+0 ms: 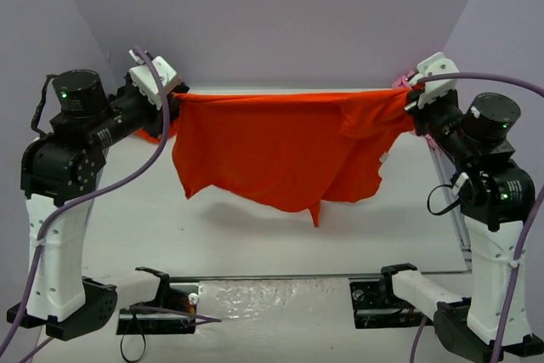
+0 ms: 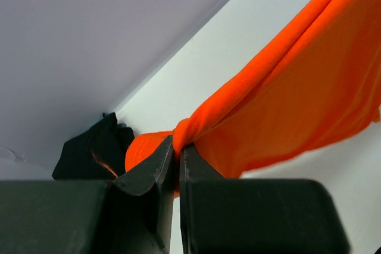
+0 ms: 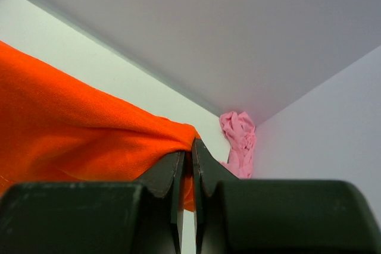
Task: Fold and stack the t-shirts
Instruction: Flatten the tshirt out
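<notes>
So, one orange shirt (image 1: 280,150) hangs spread in the air above the table (image 1: 255,244), pulled tight along its top edge between the two grippers. The top edge runs nearly level from left to right. The lower edge droops in uneven folds and one narrow point hangs lowest, near the middle. Cannot tell if that point touches the table.

The left gripper (image 1: 174,101) has its fingers pressed together on the shirt's left top corner. In the left wrist view the cloth (image 2: 297,105) bunches into a knot right at the left gripper's (image 2: 177,145) tips. The right gripper (image 1: 414,95) pinches the right top corner the same way. In the right wrist view the cloth (image 3: 71,135) narrows into the right gripper's (image 3: 191,147) closed tips. Two grippers, both clamped on this one shirt.

Other shirts: one black shirt (image 2: 95,150) lies crumpled in the far left corner against the wall. Just beside it is an orange lump (image 2: 143,147), also seen low behind the left arm from above (image 1: 155,135). Cannot tell if it is a second orange shirt or part of the held one. One pink shirt (image 3: 238,141) sits crumpled in the far right corner where two walls meet, showing as a small pink bit behind the right gripper in the top view (image 1: 399,82).

Two arms, one at each side of the white table. Each carries one purple cable, left (image 1: 102,189) and right (image 1: 510,84). Pale lilac walls (image 1: 272,23) close in the back and both sides.
</notes>
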`<state>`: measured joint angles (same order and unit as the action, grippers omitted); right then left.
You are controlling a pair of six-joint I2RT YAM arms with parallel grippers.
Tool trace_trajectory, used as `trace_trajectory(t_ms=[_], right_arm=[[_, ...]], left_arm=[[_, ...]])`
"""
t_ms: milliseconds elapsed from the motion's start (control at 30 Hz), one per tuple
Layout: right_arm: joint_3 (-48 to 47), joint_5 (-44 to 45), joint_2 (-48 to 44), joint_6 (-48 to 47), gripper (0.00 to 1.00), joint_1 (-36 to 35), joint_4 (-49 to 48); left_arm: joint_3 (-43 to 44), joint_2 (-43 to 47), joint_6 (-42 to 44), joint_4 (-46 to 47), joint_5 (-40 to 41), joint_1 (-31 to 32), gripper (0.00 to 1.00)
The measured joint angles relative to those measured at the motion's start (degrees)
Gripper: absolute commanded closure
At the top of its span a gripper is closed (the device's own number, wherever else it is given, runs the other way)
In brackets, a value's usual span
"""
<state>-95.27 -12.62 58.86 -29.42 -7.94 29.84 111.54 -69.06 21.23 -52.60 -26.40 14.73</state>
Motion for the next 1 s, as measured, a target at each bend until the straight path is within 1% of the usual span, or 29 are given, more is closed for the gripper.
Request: trace_trajectory(t_ms=[133,333,433,567,733,833,1000], right_arm=[[-4.8,-2.3,-1.2,0.1,1.00,1.4,2.5],[-7.8,-4.4,-2.2,0.5,1.00,1.9,4.3],[-7.9,-4.2,-1.0,0.4,1.00,1.9,5.3],[-7.9,-2.1,3.3,-0.5,0.99,1.0,6.0],[-8.2,1.7,12.8,-1.6,1.00,-0.4,5.4],[-9.6,3.6,22.3,-1.9,1.00,-0.4,3.0],[-11.8,5.8,40.6,-2.1,1.00,-0.9,-0.5]], left_arm=[[6.0,0.7,0.4,-2.9,-3.4,-0.2,1.00],[12.0,0.9,0.7,-6.0,-7.4,-0.6,1.00],[14.8,-1.8,1.5,-8.7,-9.7,-0.7,1.00],[18.7,-7.0,3.5,-11.3,-10.6,-0.9,1.00],[22.1,-17.5,6.2,-13.3,-11.5,-2.2,1.00],[23.4,-26.8,6.6,-12.5,-12.5,-4.1,1.00],[28.0,-44.7,6.0,-10.2,-13.5,-7.7,1.00]])
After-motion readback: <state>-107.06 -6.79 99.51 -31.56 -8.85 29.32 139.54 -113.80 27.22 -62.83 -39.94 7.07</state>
